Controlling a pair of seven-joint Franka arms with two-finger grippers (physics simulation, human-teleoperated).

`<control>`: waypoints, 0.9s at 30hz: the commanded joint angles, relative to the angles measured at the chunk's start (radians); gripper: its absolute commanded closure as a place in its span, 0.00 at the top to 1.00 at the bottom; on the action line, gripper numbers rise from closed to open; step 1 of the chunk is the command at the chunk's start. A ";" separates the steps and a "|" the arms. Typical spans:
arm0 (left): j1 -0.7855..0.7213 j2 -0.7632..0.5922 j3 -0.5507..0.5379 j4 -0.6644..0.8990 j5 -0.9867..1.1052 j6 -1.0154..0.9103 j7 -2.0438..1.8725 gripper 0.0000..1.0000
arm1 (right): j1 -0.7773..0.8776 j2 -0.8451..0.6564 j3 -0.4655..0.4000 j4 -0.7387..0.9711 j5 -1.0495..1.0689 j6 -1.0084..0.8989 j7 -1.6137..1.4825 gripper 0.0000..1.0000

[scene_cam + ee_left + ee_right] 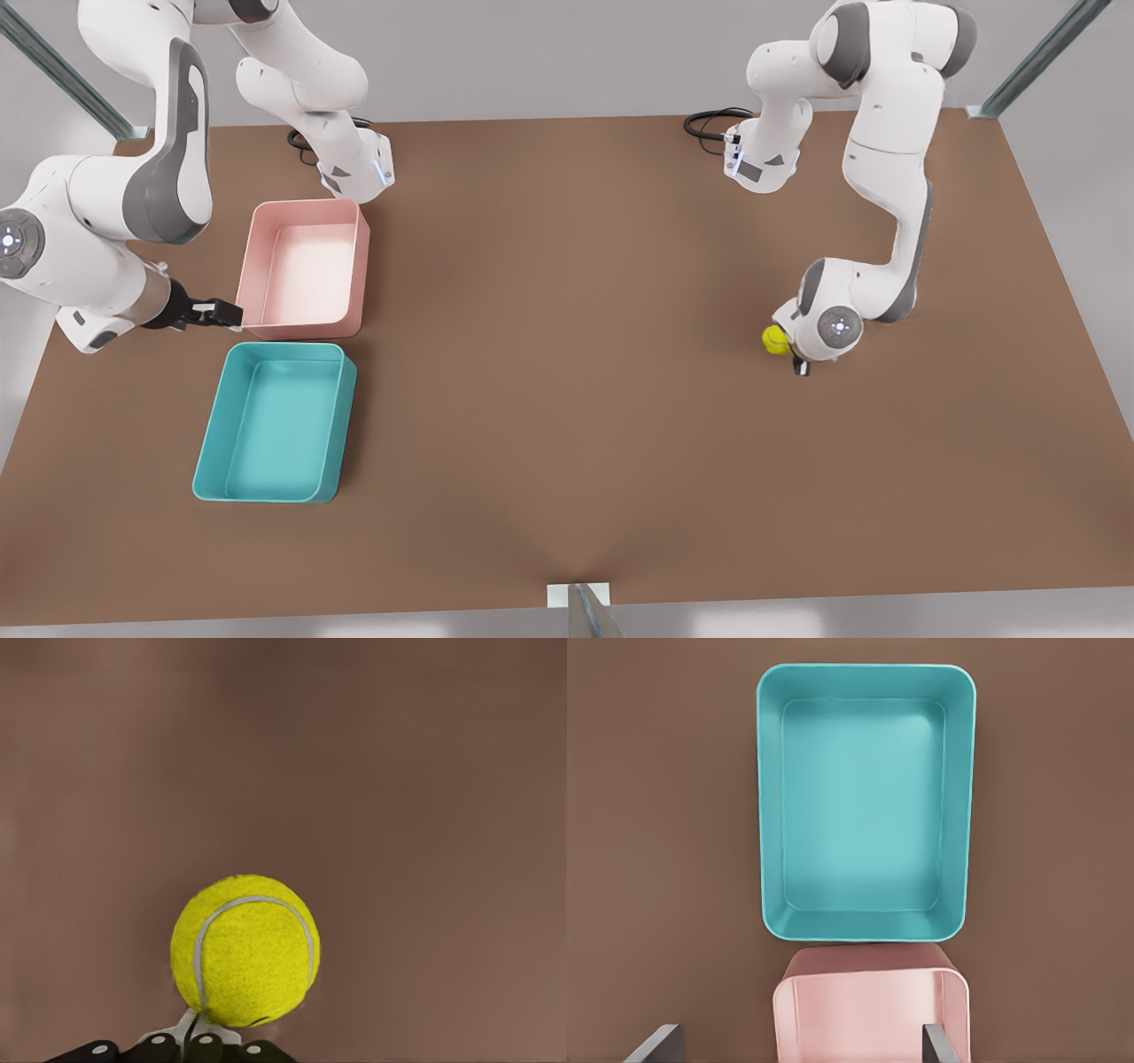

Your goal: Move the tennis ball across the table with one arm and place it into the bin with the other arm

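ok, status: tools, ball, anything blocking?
Left tool at tennis ball, grip unclear. Right tool open, waiting beside pink tray, near teal bin. Table between unobstructed.

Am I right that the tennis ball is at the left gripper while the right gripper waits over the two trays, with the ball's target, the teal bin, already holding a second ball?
Not quite: the teal bin is empty, as the right wrist view shows. The rest stands: the tennis ball is at the left gripper, and the right gripper waits by the teal bin and the pink tray.
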 commanded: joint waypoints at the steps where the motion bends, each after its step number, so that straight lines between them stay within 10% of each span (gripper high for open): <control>1: -0.047 0.049 -0.135 0.129 -0.127 -0.152 -0.763 0.21 | 0.002 0.001 0.000 0.000 0.000 0.003 -0.001 1.00; 5: 0.059 0.121 -0.148 0.358 -0.116 -0.428 -0.702 0.21 | 0.002 0.005 0.001 0.000 0.001 0.003 -0.001 1.00; 8: 0.079 0.121 -0.109 0.818 -0.005 -0.946 -1.087 0.21 | 0.002 0.005 0.001 0.000 0.001 0.003 -0.001 1.00; 9: 0.075 0.115 -0.113 0.870 -0.002 -0.995 -1.406 0.44 | 0.002 0.004 0.001 0.000 0.001 0.003 -0.001 1.00; 10: 0.065 0.005 -0.110 0.856 0.022 -1.018 -1.759 1.00 | 0.000 0.004 0.001 0.000 0.003 0.003 -0.001 1.00; 12: -0.019 -0.185 0.086 0.806 -0.198 -1.074 -1.972 1.00 | 0.000 0.004 0.001 0.000 0.003 0.003 -0.008 1.00; 27: -0.014 -0.144 0.069 0.830 -0.202 -1.137 -1.866 1.00 | 0.534 0.461 0.001 0.274 0.122 0.379 0.769 1.00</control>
